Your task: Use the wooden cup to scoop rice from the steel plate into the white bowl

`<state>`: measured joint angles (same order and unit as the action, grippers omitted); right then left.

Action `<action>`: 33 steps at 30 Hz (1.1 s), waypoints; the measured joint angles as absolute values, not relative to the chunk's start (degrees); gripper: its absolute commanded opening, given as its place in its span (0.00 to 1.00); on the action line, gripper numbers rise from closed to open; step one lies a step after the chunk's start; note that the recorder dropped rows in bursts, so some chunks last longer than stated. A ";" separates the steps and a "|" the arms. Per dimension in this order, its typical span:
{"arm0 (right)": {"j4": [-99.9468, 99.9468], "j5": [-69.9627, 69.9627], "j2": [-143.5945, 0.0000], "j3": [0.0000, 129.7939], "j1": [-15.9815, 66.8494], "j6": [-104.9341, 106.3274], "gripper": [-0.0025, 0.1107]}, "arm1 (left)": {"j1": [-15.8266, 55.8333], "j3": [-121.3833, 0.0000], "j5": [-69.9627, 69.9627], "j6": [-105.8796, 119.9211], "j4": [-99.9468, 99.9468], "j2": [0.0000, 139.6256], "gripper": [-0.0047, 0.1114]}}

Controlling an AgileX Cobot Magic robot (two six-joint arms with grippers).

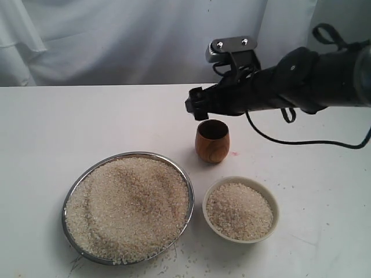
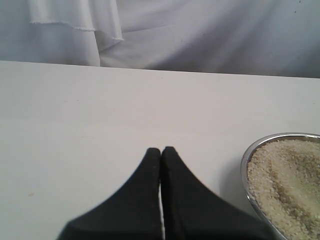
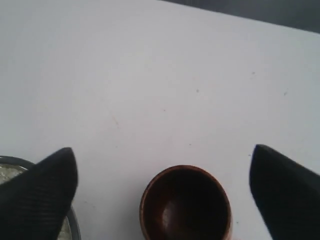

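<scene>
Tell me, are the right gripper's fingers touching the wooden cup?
Apart. The right wrist view shows both fingers spread wide of the wooden cup, gaps either side.

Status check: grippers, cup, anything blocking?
Right gripper open over wooden cup, no contact. Left gripper shut, empty, beside steel plate. Cup upright, empty. Nothing blocking.

Left wrist view crops steel plate point(image 2: 246, 172), right wrist view crops wooden cup point(image 3: 185, 207)
</scene>
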<state>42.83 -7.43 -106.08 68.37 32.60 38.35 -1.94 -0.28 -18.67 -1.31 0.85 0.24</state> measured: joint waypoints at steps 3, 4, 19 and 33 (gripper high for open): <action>42.83 -9.29 -103.16 68.37 31.99 38.48 0.29 | -1.94 -0.28 -18.67 -1.31 0.85 0.24 0.04; 42.83 -9.90 -102.22 68.37 31.99 38.30 0.22 | -1.94 -0.28 -18.67 -1.31 0.85 0.24 0.04; 41.98 -9.44 -84.71 53.95 31.86 34.92 0.02 | -1.94 -0.28 -18.67 -1.31 0.85 0.24 0.04; 37.48 -13.50 -62.84 45.17 25.29 30.58 0.02 | -1.94 -0.28 -18.67 -1.31 0.85 0.24 0.04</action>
<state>37.48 -13.50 -62.84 45.17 25.29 30.58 -1.94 -0.28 -18.67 -1.31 0.85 0.24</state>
